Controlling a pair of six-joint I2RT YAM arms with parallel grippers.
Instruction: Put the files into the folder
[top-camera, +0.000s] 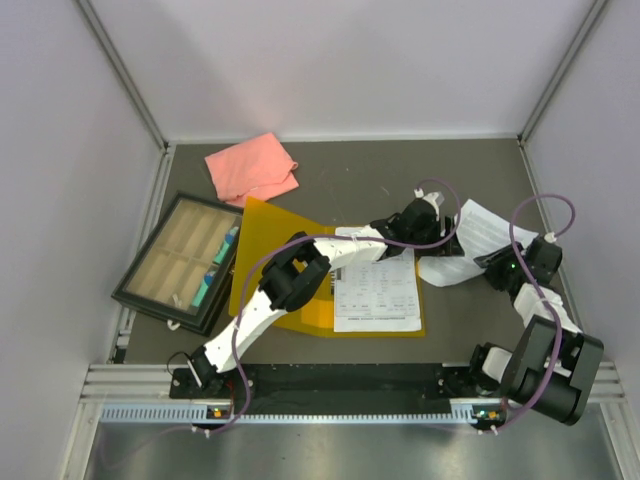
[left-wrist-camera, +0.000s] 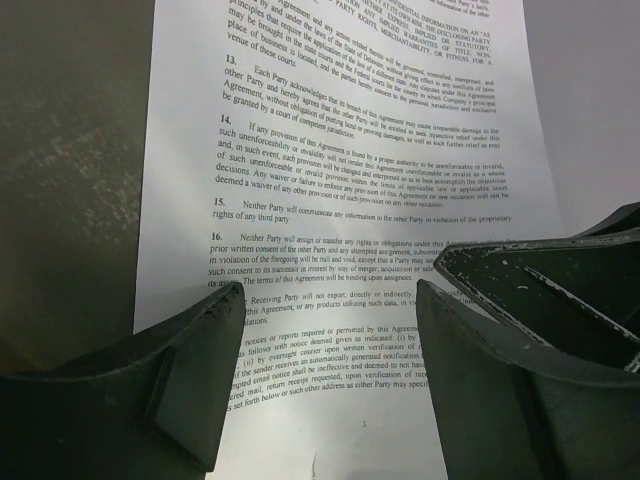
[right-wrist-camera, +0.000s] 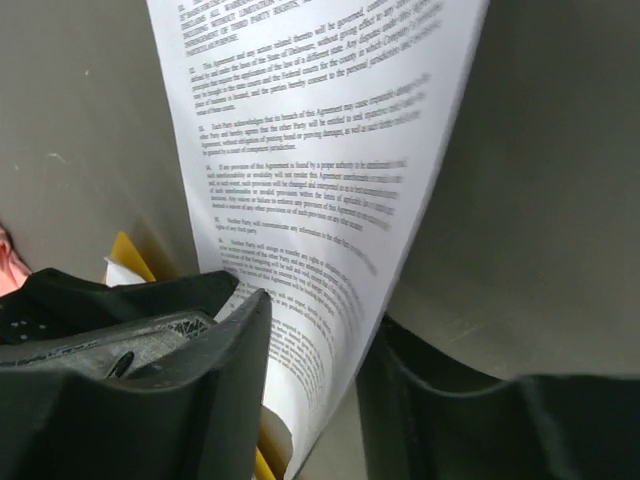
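Observation:
The yellow-orange folder (top-camera: 262, 235) lies open at the table's middle, with one printed sheet (top-camera: 378, 295) lying on its right half. A second sheet of the files (top-camera: 485, 228) lies to the right of the folder, its near part lifted and curled. My left gripper (top-camera: 425, 222) hovers open over that sheet's left end; its text fills the left wrist view (left-wrist-camera: 330, 150) between the spread fingers (left-wrist-camera: 330, 290). My right gripper (top-camera: 488, 262) is at the sheet's near edge. In the right wrist view the curled sheet (right-wrist-camera: 320, 150) passes between its parted fingers (right-wrist-camera: 318, 310).
A pink cloth (top-camera: 252, 167) lies at the back left. A black-framed tray (top-camera: 180, 260) with compartments sits left of the folder. The enclosure walls close in the table on three sides. A finger of the right gripper (left-wrist-camera: 560, 290) shows in the left wrist view, close to my left fingers.

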